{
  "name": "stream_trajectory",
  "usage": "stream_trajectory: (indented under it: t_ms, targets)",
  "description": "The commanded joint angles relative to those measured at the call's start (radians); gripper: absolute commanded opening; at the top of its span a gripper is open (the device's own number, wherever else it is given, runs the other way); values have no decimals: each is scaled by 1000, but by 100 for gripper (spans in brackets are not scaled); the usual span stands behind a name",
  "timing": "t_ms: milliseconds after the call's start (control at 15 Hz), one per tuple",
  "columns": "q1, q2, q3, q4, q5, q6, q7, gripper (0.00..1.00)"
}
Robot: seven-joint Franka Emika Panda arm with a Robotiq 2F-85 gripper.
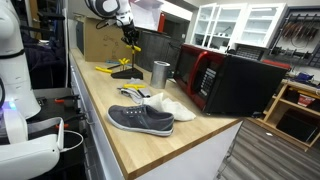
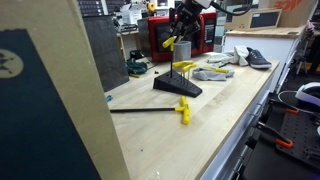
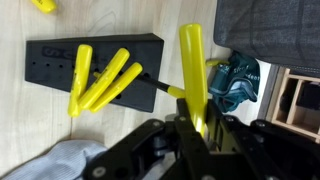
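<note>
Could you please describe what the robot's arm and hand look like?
The arm has rounded white segments with dark joints. The hand is black and blocky, built from angular matte links. Cables can be made out in these views.

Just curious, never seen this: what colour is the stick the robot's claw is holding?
Bright yellow; the stick in the gripper shows best in the wrist view.

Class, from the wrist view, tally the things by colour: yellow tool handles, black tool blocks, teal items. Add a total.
Yellow tool handles: 6 (3 racked, 1 held by the end effector, 2 loose)
Black tool block: 1
Teal item: 1
Total: 8
</note>
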Motion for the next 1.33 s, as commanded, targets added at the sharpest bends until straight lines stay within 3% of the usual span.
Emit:
stream_trajectory:
  t_ms: [0, 67, 200, 267, 333, 400, 467, 867, 1000, 1267]
  targets:
    - [-38, -47, 10, -50, -11, 51, 77, 6]
    - [-49, -49, 14, -57, -16, 57, 99, 6]
    - [-70, -55, 24, -67, -27, 64, 132, 20]
    - [-84, -57, 32, -70, -34, 64, 152, 6]
    - [-92, -60, 37, -71, -35, 61, 164, 22]
    - [-103, -63, 45, -72, -39, 58, 173, 47]
    - [-114, -66, 54, -73, -48, 57, 184, 48]
    - [-177, -77, 117, -66, -105, 51, 197, 93]
    - [-189, -80, 137, -59, -112, 41, 191, 100]
    - [-159, -94, 146, -32, -112, -9, 112, 100]
